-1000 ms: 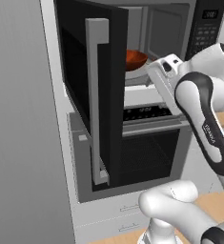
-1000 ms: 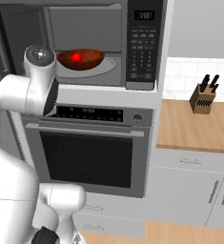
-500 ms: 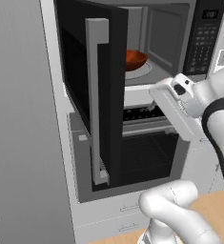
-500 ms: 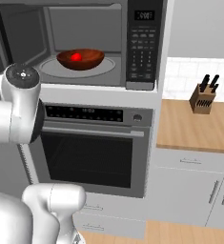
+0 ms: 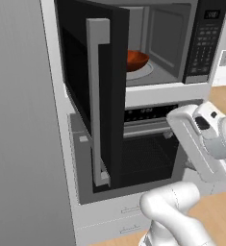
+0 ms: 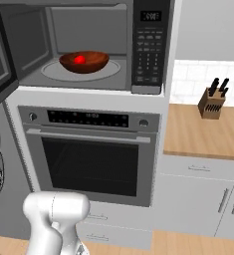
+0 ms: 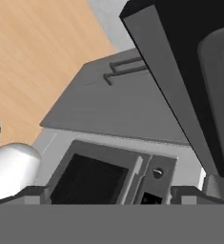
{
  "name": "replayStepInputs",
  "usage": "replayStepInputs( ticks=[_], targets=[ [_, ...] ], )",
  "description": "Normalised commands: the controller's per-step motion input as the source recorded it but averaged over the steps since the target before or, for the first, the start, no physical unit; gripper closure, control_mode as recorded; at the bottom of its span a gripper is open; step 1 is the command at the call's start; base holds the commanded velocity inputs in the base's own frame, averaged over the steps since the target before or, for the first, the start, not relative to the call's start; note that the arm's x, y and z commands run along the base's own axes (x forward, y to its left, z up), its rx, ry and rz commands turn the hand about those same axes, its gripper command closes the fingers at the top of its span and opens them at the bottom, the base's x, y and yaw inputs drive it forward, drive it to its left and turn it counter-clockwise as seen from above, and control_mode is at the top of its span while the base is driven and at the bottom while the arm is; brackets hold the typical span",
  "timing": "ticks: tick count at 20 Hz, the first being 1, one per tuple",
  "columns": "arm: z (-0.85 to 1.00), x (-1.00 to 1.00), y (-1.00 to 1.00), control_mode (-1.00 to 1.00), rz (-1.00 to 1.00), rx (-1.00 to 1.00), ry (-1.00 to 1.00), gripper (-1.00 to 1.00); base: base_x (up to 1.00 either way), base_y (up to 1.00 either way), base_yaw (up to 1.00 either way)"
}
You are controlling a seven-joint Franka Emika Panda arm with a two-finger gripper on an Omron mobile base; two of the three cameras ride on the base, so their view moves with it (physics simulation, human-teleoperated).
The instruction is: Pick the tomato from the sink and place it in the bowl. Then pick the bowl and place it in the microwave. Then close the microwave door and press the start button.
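Note:
The glossy reddish-brown bowl [image 6: 83, 62] sits on the glass turntable inside the microwave [image 6: 88, 82], with the red tomato [image 6: 79, 59] lying in it. From the left, the bowl [image 5: 136, 59] shows past the microwave door [image 5: 88, 91], which stands wide open with its pale bar handle [image 5: 97, 96] facing me. The dark keypad strip [image 6: 151, 50] is to the right of the cavity. My gripper [image 7: 111, 194] is open with nothing between its fingertips. It hangs below the open door [image 7: 189, 71], looking at the oven front. The sink is out of view.
The wall oven [image 6: 88, 159] with its horizontal handle sits directly below the microwave. My white arm [image 5: 198, 144] hangs in front of it at lower right. A wooden counter [image 6: 198, 134] with a knife block [image 6: 211, 102] lies to the right. A tall grey panel [image 5: 18, 120] stands left of the door.
My arm has pulled back from the microwave opening and dropped down to oven height, sliding out to the left of the right base view. Bowl, tomato and door have not moved.

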Motion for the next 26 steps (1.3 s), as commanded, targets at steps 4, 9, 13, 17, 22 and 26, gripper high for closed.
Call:
replayStepInputs(
  ticks=[4,9,13,17,22,26],
  targets=[
    [0.03,-0.68,0.24,-1.00,-0.40,0.00,0.00,-1.00,0.00,0.00,0.00],
    [0.26,-0.44,0.10,-1.00,-0.37,0.02,0.14,-1.00,0.00,0.00,0.00],
    [0.04,-0.66,0.00,-1.00,-0.26,0.05,0.15,-1.00,0.00,0.00,0.00],
    [-0.05,-0.81,0.07,-1.00,-0.12,0.03,0.03,-1.00,0.00,0.00,0.00],
    [-0.05,-0.19,0.65,-1.00,-0.01,0.00,-0.01,-1.00,0.00,0.00,0.00],
    [0.00,-0.38,0.81,-1.00,0.00,-0.02,-0.01,-1.00,0.00,0.00,0.00]
  ],
)
